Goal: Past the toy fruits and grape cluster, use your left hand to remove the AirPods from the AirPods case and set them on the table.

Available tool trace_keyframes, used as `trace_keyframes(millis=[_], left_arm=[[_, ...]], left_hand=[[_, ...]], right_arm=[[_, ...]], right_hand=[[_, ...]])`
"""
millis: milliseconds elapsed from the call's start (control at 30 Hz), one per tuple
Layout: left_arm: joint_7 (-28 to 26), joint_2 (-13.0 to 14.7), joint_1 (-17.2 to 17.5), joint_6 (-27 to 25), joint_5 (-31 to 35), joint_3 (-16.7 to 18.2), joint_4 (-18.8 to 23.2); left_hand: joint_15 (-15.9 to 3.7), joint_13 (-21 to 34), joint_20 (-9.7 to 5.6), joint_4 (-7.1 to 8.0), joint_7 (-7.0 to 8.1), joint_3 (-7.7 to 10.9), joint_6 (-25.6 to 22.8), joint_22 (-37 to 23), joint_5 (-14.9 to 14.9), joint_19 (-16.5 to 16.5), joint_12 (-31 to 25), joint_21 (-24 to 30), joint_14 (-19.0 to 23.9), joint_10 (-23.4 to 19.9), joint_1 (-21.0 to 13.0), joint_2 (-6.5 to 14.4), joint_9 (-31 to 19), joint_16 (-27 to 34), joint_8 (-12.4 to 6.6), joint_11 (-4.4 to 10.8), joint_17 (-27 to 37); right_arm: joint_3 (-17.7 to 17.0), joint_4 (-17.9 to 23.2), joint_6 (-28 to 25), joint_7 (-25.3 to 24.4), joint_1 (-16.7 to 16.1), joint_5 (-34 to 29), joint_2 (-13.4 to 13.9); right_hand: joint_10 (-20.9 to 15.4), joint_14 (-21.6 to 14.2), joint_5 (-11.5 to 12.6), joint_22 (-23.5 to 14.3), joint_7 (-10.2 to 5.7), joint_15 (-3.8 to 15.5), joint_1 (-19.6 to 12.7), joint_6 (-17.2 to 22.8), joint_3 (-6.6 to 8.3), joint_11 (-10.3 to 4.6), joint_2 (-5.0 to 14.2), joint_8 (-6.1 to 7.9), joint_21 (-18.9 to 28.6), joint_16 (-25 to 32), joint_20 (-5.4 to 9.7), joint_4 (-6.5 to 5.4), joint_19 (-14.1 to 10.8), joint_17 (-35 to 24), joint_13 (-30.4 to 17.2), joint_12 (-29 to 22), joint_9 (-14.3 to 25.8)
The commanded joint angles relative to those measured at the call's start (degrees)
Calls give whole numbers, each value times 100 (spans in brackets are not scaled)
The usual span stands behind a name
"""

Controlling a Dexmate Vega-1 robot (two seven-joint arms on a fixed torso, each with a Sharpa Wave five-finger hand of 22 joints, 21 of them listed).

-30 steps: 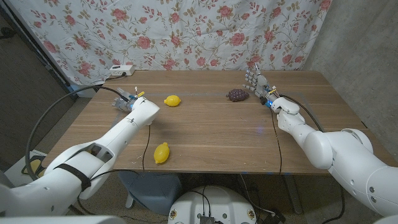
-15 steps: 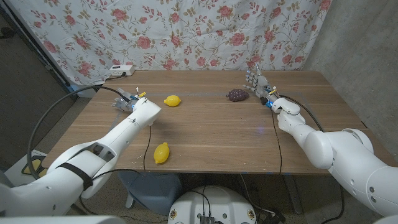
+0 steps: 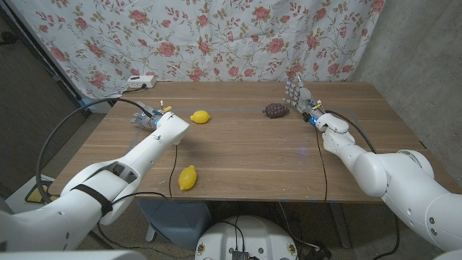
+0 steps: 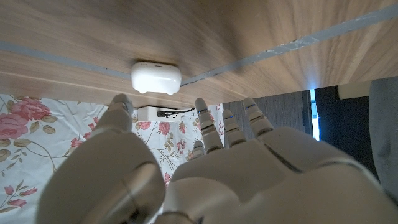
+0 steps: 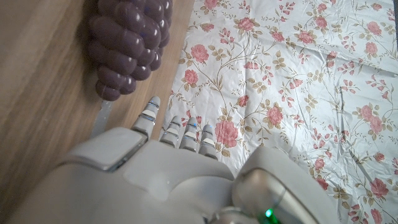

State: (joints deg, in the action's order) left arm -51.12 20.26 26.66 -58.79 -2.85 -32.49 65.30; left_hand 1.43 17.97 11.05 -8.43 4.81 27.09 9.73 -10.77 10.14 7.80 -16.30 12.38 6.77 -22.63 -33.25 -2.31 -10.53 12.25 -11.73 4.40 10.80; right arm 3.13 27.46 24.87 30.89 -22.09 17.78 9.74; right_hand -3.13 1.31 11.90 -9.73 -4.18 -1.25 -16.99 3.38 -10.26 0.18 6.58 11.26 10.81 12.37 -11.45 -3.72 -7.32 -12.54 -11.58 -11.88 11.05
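Observation:
The white AirPods case lies closed on the wood near the table's far edge, a short way beyond my left hand's fingertips. My left hand hovers at the back left of the table with its fingers apart and nothing in them. In the head view a small white object, a box with a cable, sits at the back left corner past that hand. The dark purple grape cluster lies at the back right. My right hand stands beside it with fingers upright and apart, holding nothing.
One yellow toy lemon lies just right of my left hand and another near the front edge. A white box with a cable sits on the table at its far left corner. A flowered curtain hangs behind the table.
My left arm has edged slightly to the right and forward. The right hand, the lemons and the grapes have stayed where they were.

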Motion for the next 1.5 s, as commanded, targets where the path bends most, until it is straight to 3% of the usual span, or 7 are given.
trace_keyframes(millis=[33,333,1000,1500], left_arm=[[-30,-91,-141,122,-25,-114,-312],[-122,-245,-318,184,-90,-140,-677],[-127,-219,-333,197,-260,-191,-721],[-170,-347,-535,287,-392,-231,-1097]], left_hand=[[-11,17,-2,64,-28,-18,346,-20,-23,10,6,24,42,-37,71,23,-15,37,11,22,36],[1,21,-1,105,-59,-55,334,-21,-21,18,14,25,42,-38,140,40,-15,39,13,-2,41],[10,27,14,115,-87,-78,309,-22,-6,22,28,21,49,-56,154,100,-15,37,14,2,34],[17,33,17,116,-103,-73,297,-23,5,32,44,22,50,-52,132,185,-16,33,17,-13,28]], right_arm=[[-10,-27,-22,11,17,-1,17],[-7,15,-33,5,8,-10,39],[9,39,-49,-28,-11,13,43],[27,196,-89,-66,-107,40,48]], right_hand=[[-39,25,-20,-21,-21,-21,-30,23,3,4,30,41,15,27,-4,-17,31,-14,-34,2,32],[-48,25,-19,-21,-21,-24,-27,31,10,11,42,44,14,28,-2,-23,34,-15,-34,-1,32],[-48,24,-19,-21,-22,-22,-33,46,21,6,50,48,14,27,-3,-22,35,-13,-34,-1,32],[-41,23,-20,-21,-19,-21,-33,52,27,-2,51,49,15,27,-2,-24,34,-13,-35,2,32]])
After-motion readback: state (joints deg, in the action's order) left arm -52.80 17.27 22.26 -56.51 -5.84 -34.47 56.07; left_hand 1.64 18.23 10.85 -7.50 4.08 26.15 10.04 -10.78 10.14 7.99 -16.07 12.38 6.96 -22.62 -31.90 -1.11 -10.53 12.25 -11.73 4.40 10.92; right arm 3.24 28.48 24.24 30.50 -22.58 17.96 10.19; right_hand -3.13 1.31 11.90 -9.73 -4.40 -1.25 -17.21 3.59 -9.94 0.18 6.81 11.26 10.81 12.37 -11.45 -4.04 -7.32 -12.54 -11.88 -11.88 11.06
